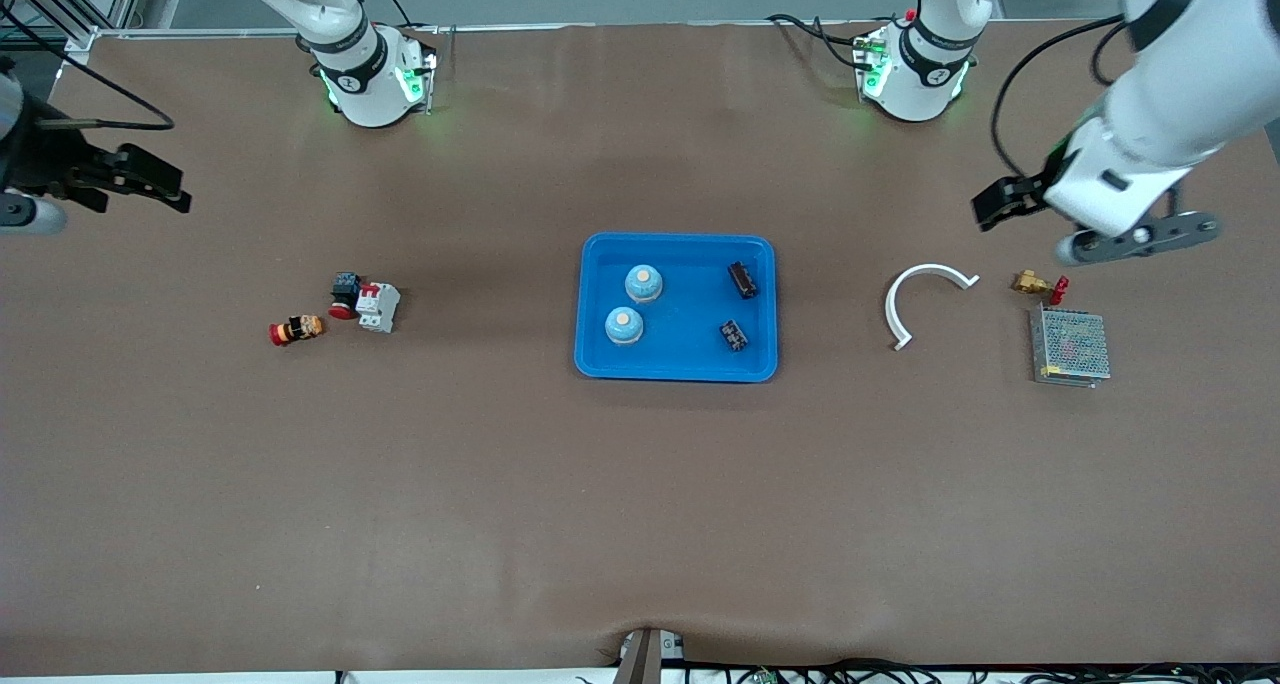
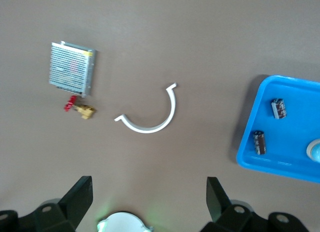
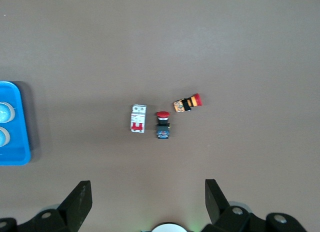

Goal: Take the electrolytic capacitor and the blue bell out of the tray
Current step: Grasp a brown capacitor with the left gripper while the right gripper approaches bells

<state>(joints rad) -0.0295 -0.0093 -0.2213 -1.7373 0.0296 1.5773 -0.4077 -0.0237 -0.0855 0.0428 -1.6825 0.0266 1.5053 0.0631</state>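
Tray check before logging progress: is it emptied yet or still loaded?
Still loaded. The tray holds two blue bells and two capacitors; nothing is removed.

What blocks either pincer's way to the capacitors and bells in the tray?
Nothing visible: left pincer and right pincer hang open above bare table, and capacitors and bells lie uncovered in the tray.

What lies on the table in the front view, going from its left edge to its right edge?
Orange button → red button → breaker → tray → white clip → brass valve → mesh box.
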